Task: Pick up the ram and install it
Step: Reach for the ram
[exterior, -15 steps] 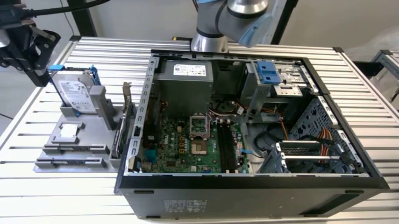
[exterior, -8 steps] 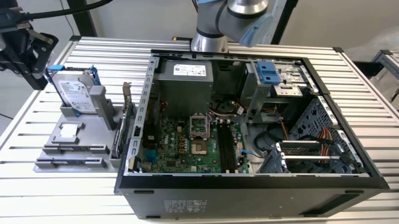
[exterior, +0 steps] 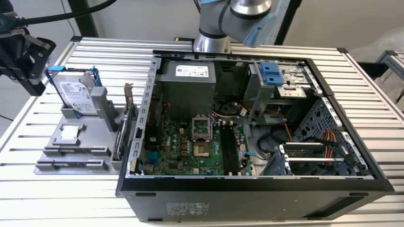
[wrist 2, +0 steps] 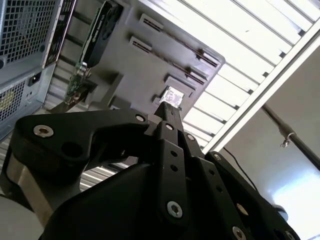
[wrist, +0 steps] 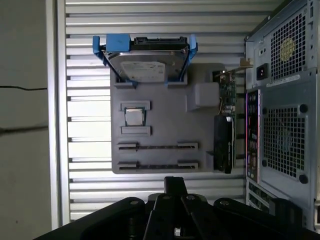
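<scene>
hovering near the grey tray (wrist: 170, 125) with its white-labelled hard drive (wrist: 145, 67), the claw (wrist: 175, 181) is closed, empty.

The table (exterior: 366, 85) is ribbed bare metal, the tray (wrist: 200, 150) matt grey plastic — the claw (wrist: 175, 184) matt black.

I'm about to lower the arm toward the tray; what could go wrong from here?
One: the gripper hangs near the standing hard drive, so a descent could clip it. Two: the two long slots on the tray sit close together and show only thin dark edges, so a grasp there may land badly.
</scene>
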`<state>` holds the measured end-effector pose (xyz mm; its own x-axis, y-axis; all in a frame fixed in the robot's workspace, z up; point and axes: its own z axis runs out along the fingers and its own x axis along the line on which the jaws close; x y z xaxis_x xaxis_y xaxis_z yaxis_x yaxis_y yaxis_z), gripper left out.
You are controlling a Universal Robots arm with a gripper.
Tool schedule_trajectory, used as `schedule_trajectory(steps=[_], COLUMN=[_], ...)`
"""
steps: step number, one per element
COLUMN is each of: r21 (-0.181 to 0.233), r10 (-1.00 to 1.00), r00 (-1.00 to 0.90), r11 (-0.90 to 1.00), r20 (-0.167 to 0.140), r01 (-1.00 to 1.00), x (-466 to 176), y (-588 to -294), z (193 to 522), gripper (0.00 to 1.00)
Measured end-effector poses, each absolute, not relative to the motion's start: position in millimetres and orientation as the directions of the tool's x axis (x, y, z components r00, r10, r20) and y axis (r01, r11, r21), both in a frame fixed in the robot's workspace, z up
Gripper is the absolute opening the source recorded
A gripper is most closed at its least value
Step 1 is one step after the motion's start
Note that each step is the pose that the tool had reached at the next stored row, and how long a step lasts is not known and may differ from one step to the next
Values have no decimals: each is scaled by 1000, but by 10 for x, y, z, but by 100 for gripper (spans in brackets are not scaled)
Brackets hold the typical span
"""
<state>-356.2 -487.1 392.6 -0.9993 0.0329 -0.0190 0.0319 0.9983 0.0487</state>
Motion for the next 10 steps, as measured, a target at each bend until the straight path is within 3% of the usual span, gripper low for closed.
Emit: schedule_trajectory(steps=[10], r21=[49], r10=[33], r00=[-999], r11=[998], r20=[-19], r01=[32], x=[-3562], y=[-4952], z=[3927], gripper=[0])
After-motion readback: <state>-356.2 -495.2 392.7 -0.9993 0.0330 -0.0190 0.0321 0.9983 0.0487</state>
